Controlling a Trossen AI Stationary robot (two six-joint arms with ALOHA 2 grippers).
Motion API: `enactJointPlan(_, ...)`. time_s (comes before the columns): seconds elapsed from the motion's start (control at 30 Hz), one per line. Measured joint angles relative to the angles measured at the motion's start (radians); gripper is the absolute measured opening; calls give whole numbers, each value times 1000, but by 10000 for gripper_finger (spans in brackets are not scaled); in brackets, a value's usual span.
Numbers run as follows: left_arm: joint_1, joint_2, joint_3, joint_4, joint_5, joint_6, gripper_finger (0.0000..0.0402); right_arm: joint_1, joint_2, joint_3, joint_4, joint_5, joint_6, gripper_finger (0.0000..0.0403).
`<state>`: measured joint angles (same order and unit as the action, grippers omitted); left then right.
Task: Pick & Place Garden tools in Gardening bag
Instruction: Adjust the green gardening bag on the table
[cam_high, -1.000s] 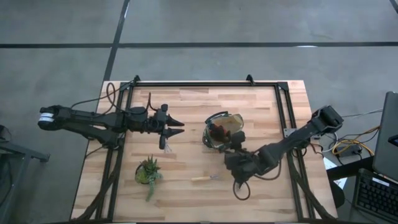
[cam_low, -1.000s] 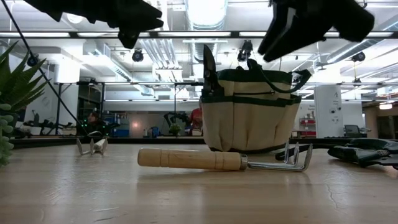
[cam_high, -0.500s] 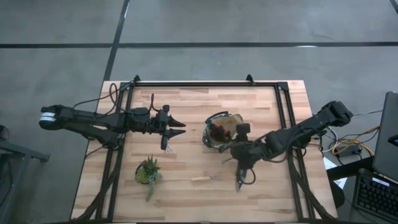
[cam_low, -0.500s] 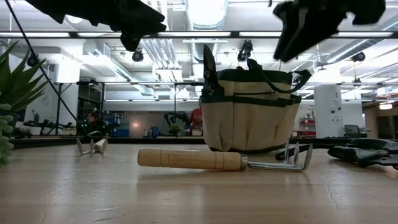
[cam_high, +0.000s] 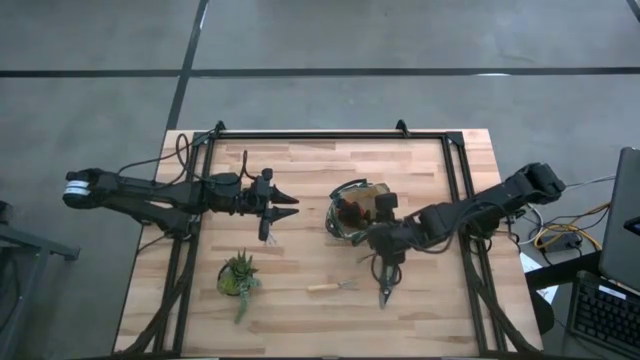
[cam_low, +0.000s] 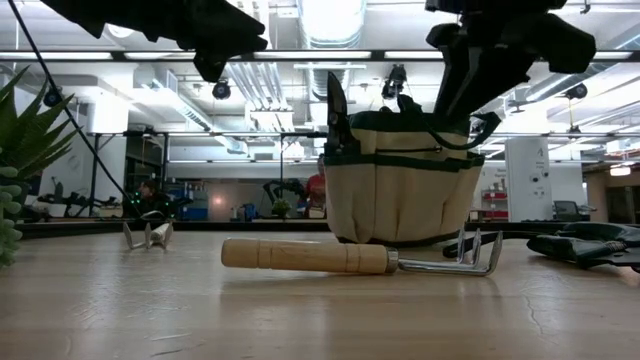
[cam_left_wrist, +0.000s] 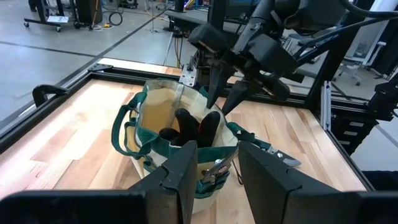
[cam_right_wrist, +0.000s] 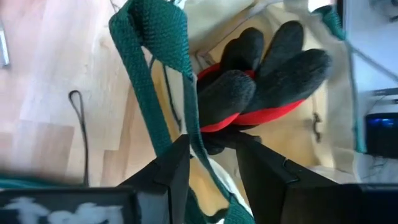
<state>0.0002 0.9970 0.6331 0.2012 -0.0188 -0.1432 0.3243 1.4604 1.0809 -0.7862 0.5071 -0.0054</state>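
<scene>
The olive-and-tan gardening bag stands right of the table's middle. In it lies the red-and-black glove. One pruning shear sticks up from an outer pocket. My right gripper is open just above the bag's mouth, pointing down. The bag's green handle strap runs between its fingers; I cannot tell whether it touches them. A second pruner and a wooden-handled pronged tool lie on the table near the bag. Another pronged tool lies below my left gripper, which is open and empty, left of the bag.
A small potted succulent stands at the near left. A black frame rail runs around the table's far and side edges. Bare wood lies between the succulent and the wooden-handled tool.
My right gripper has gone from above the pruner on the near right of the table toward the far edge, ending over the bag's mouth, and has come down toward it. The pruner has stayed on the table.
</scene>
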Motion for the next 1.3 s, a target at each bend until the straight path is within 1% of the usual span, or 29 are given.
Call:
enactJointPlan(0.07,0,0,0,0,0,0,122,-12,8,0,1,-32,-2,114)
enactJointPlan(0.23,0,0,0,0,0,0,122,-29,27,4,3,-42,-10,88)
enactJointPlan(0.37,0,0,0,0,0,0,122,-43,28,4,12,-80,-22,57)
enactJointPlan(0.57,0,0,0,0,0,1,122,-71,27,8,17,-139,14,13)
enactJointPlan(0.77,0,0,0,0,0,1,122,-80,27,9,74,-160,56,8)
enactJointPlan(0.83,0,0,0,0,0,1,122,-85,27,9,88,-192,65,8)
enactJointPlan(1.03,0,0,0,0,0,-12,122,-113,27,9,138,-258,221,8)
enactJointPlan(1.23,0,0,0,0,0,-15,122,-125,27,9,227,-316,312,8)
enactJointPlan(1.3,0,0,0,0,0,-21,122,-129,27,9,242,-320,335,8)
